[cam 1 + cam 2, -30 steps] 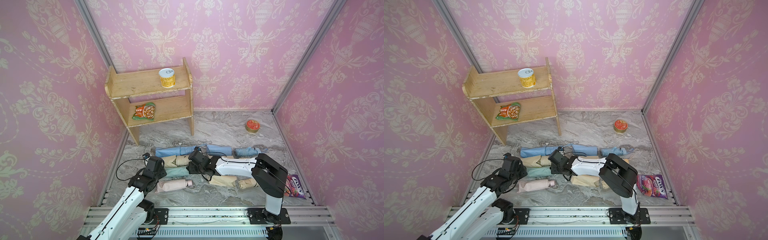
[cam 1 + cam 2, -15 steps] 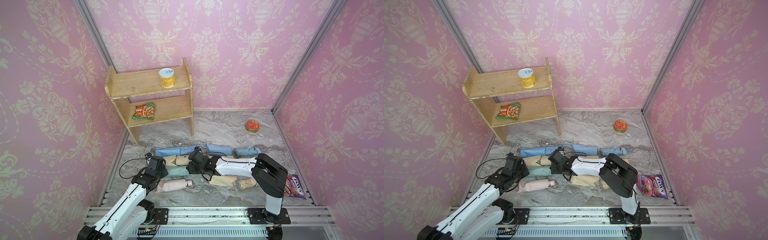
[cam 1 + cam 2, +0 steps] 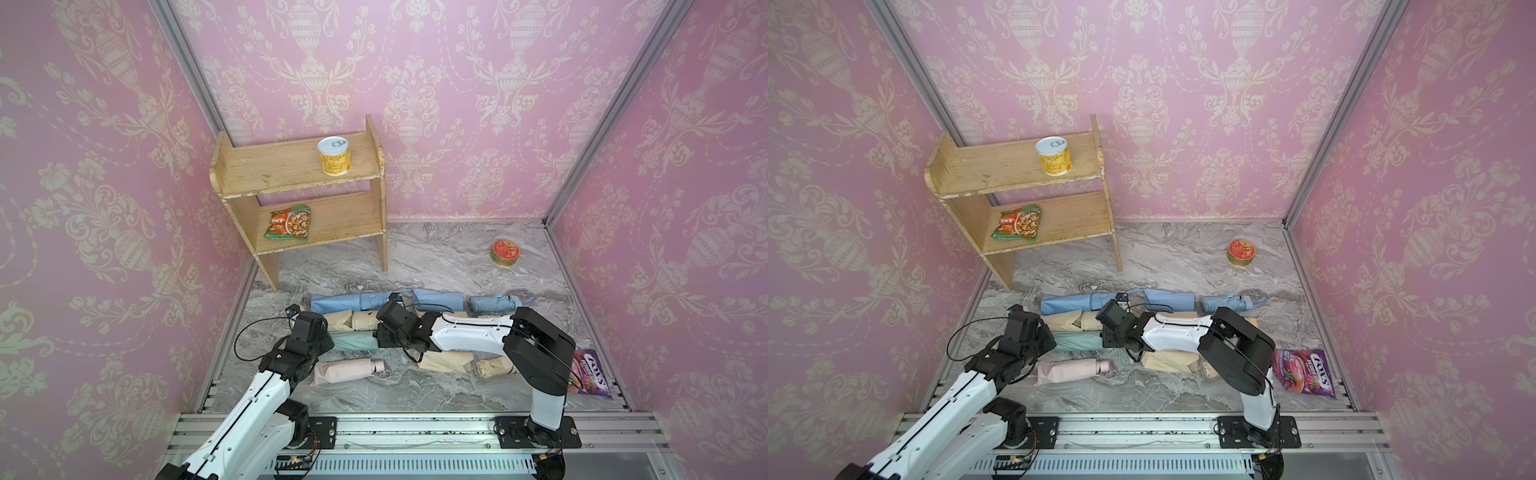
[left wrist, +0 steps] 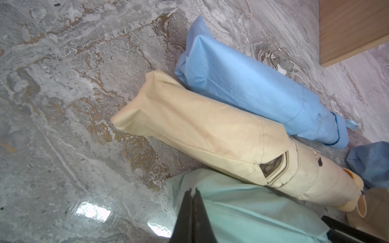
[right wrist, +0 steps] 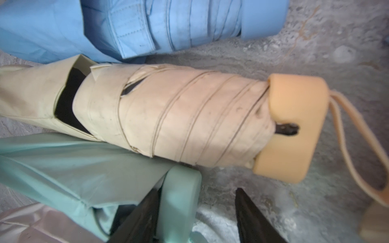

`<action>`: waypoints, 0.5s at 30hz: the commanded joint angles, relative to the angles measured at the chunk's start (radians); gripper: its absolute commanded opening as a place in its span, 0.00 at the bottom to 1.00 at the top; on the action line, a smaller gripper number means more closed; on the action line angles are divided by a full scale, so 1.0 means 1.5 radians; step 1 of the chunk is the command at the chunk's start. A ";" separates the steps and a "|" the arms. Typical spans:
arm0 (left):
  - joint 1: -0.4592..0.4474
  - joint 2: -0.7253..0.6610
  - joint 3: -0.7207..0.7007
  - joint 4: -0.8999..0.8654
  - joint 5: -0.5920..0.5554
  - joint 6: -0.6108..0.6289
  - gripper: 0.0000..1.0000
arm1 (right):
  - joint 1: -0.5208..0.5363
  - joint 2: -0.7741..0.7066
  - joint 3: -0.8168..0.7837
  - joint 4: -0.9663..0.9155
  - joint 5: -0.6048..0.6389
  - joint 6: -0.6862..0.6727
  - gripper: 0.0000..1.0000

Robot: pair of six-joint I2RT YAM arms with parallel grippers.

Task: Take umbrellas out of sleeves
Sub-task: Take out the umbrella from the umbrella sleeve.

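Mint sleeve (image 3: 356, 341) lay lengthwise on table (image 3: 436, 257) between both arms; left pincer (image 4: 192, 194) pressed together on its closed end, right pincer (image 5: 196, 191) spread around mint umbrella's handle (image 5: 179, 202) protruding at opposite end.

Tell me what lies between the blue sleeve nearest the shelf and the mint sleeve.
A beige sleeve, its umbrella partly out, between the blue sleeve and the mint sleeve; the left wrist view shows it.

Both top views: high, front, looking down. Wrist views: close, share mint sleeve (image 4: 242, 214) (image 5: 63, 164).
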 commanded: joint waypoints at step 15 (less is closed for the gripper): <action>0.030 -0.010 0.011 -0.027 -0.035 0.031 0.00 | -0.006 0.047 -0.009 -0.088 0.054 0.007 0.59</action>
